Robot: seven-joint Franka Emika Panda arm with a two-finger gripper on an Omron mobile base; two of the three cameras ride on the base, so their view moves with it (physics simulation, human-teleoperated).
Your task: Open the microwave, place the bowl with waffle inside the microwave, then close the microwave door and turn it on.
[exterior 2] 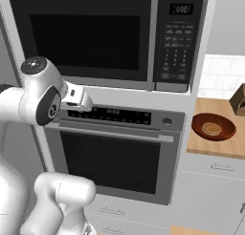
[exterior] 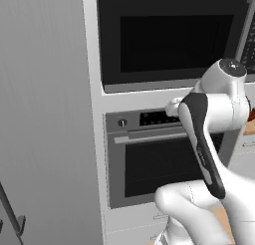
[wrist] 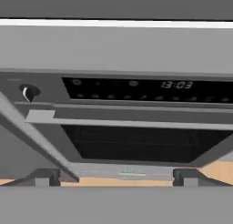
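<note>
We see the microwave (exterior 2: 107, 38) built in above the steel wall oven (exterior 2: 115, 153), its microwave door (exterior 2: 81, 36) shut, with the vertical bar handle (exterior 2: 153, 40) beside the keypad panel (exterior 2: 175, 43). Our end effector (wrist: 116, 176) stands wide and holds nothing; its fingertips (wrist: 43, 177) face the oven's control strip (wrist: 150, 90) and horizontal handle (wrist: 132, 119). Our own arm (exterior: 201, 139) crosses in front of the oven. Off to the right, the bowl (exterior 2: 213, 126) sits on the wooden bench (exterior 2: 216, 150) with the waffle (exterior 2: 211, 129) inside, near a brown block (exterior 2: 239, 100).
</note>
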